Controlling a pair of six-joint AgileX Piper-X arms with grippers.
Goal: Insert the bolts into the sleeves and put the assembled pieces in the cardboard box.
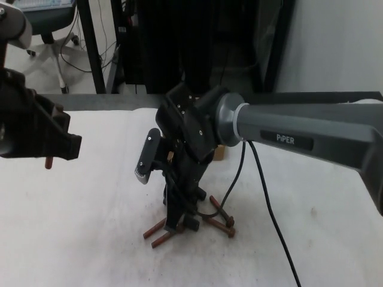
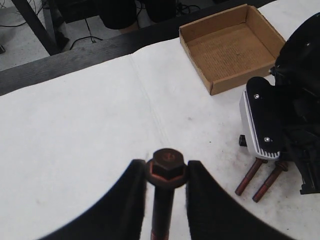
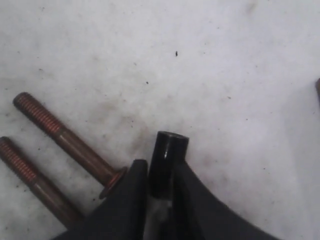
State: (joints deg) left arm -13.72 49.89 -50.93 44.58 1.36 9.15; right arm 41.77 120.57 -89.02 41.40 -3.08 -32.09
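Risk first, read from the left: the bolt [image 2: 166,169] is pinched just under its hexagonal head by the left gripper [image 2: 166,176], jaws closed tight on it. It could be levered askew the moment its free end is pressed against anything. Further right, the sleeve [image 3: 168,155] is clamped in the right gripper [image 3: 161,176], jaws drawn in on the black tube with its open end standing proud. With a slight tilt there, it is judged, the bolt would be jammed on the rim rather than taken into the bore. Loose bolts [image 3: 64,138] are seen lying just beside that gripper on the counter [image 3: 240,75], and they could be knocked or rolled away if the arm is swung carelessly

Positions now: the held bolt is carried high over the left of the counter, well apart from the sleeve. The sleeve is held low at the centre, among the loose bolts; whether it is touching the counter cannot be told. The cardboard box [image 2: 231,47] is seen beyond the right arm, with nothing placed in it yet
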